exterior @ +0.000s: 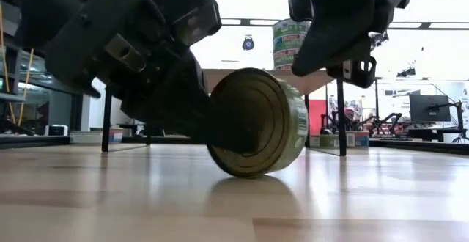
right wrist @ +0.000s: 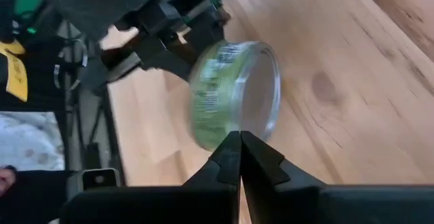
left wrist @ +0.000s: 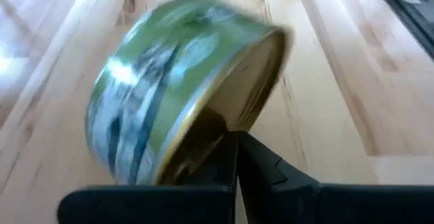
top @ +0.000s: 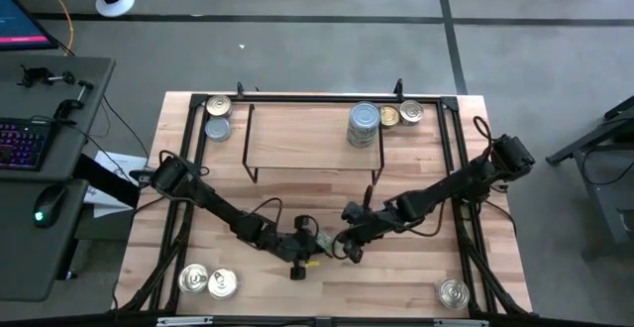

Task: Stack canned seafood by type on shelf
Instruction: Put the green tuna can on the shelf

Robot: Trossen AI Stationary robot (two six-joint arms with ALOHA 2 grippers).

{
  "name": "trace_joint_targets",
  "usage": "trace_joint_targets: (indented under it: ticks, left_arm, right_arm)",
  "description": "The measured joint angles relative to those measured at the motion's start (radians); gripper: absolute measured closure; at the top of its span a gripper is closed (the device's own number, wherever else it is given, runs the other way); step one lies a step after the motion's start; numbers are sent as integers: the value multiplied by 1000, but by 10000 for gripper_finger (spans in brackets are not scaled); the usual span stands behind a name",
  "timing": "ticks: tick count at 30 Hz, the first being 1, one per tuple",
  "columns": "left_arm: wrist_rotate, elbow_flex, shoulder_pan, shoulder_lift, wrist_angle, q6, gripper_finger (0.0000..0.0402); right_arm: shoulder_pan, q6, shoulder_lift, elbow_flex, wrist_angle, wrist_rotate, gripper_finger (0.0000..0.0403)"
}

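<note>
A flat round tin of canned seafood [exterior: 256, 122], with a green label and a gold face, stands tilted on its rim in the near middle of the table, between my two grippers. My left gripper [left wrist: 237, 153] is shut, its tips against the tin's gold face. My right gripper [right wrist: 239, 146] is shut on nothing. It hangs above and just right of the tin [top: 323, 240], apart from it in the low view. At the far side, the shelf [top: 297, 139] bears a stack of tins [top: 365, 126] at its right end. My left gripper touches the tin's gold flat face [left wrist: 239, 107] low down, near the rim, with its shut fingertips. The fingers slant down at it from the table's left. The tin rests on its rim [exterior: 249, 172] on the table, tipped up on edge.
Two tins [top: 218, 117] lie at the far left corner and two [top: 400, 114] right of the shelf. Two more [top: 208, 281] sit at the near left and one [top: 453, 292] at the near right. A black frame [top: 451, 129] edges the tabletop.
</note>
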Motion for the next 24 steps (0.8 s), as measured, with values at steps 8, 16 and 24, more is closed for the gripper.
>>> trace_joint_targets:
  ticks: [8, 16, 24]
  left_arm:
    - [-8, 0, -15, -8, -30, -78, 401]
    - [76, -16, -18, -247, -453, -119, 401]
    - [-93, -177, -9, -574, -611, -250, 402]
  right_arm:
    - [3, 33, 0, 47, 16, -18, 403]
    - [15, -106, 32, 314, -182, 2, 401]
    - [-48, -251, 188, 626, -714, -53, 296]
